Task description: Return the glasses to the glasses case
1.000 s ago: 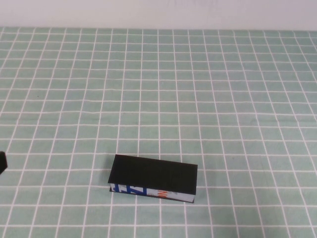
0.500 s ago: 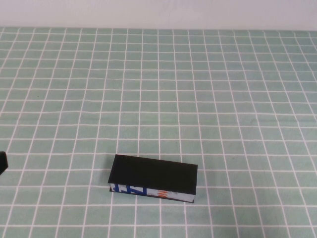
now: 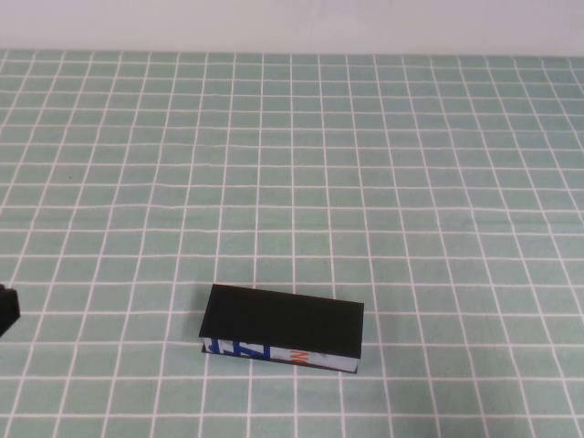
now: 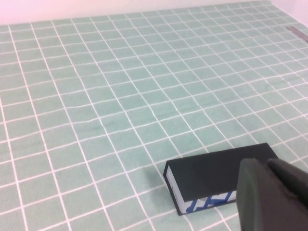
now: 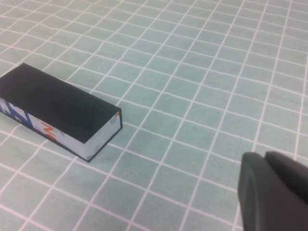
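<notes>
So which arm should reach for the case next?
Probably left: the left gripper sits at the high view's left edge, level with the glasses case; the right gripper shows only in its wrist view, farther away.

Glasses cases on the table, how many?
1. The glasses case, lid shut, lies near the front edge of the green grid tablecloth. No glasses show. Left end effector and right end effector hang off to its sides, apart from it.

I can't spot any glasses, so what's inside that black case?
The glasses case lies shut on the table, so its inside is hidden. No glasses show anywhere. The left gripper and right gripper hang nearby, off the case.
</notes>
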`<state>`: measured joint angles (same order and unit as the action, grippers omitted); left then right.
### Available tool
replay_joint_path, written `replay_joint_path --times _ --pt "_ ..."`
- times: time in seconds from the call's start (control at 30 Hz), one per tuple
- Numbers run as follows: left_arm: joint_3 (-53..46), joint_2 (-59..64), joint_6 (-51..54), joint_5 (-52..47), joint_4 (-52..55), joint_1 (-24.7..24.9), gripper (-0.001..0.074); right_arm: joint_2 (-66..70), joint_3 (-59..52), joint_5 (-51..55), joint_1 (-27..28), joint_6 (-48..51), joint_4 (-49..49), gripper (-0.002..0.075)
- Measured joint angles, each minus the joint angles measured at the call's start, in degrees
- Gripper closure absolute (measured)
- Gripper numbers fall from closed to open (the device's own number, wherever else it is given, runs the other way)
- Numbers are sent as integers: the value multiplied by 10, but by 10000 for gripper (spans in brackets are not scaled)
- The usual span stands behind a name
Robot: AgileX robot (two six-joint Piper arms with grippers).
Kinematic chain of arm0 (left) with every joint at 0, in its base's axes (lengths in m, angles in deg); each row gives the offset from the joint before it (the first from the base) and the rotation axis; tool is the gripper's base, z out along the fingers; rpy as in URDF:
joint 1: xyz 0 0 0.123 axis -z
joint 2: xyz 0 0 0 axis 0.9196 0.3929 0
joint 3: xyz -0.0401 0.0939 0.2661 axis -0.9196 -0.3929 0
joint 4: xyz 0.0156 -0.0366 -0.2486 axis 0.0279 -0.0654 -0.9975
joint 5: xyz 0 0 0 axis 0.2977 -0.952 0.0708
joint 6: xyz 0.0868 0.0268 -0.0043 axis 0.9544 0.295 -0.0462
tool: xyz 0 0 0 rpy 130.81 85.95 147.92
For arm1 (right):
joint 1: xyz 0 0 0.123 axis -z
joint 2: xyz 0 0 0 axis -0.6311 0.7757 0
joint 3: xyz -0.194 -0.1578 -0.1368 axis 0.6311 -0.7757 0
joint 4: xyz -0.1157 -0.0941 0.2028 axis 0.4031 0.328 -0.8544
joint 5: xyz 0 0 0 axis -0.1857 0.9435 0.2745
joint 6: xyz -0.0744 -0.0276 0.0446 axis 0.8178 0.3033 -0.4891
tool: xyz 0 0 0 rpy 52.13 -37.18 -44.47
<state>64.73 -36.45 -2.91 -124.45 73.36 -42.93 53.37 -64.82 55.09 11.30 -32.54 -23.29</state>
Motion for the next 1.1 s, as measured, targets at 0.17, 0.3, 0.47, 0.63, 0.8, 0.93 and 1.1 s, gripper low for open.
replay_joint_path --times 0.17,0.3,0.47,0.63,0.8,0.93,1.1 --pt "-13 -5 0 39 -5 0 737 0 0 0 0 0 0 737" --pt "-77 -55 0 111 12 0 737 0 0 0 0 0 0 737" --pt "-204 -149 0 229 46 -25 737 0 0 0 0 0 0 737" --pt "-333 -221 0 288 66 -63 737 0 0 0 0 0 0 737" --pt "-365 -252 0 256 92 -80 737 0 0 0 0 0 0 737" --pt "-365 -252 0 230 127 -80 737 0 0 0 0 0 0 737" --pt "-365 -252 -30 177 172 -80 737 0 0 0 0 0 0 737"
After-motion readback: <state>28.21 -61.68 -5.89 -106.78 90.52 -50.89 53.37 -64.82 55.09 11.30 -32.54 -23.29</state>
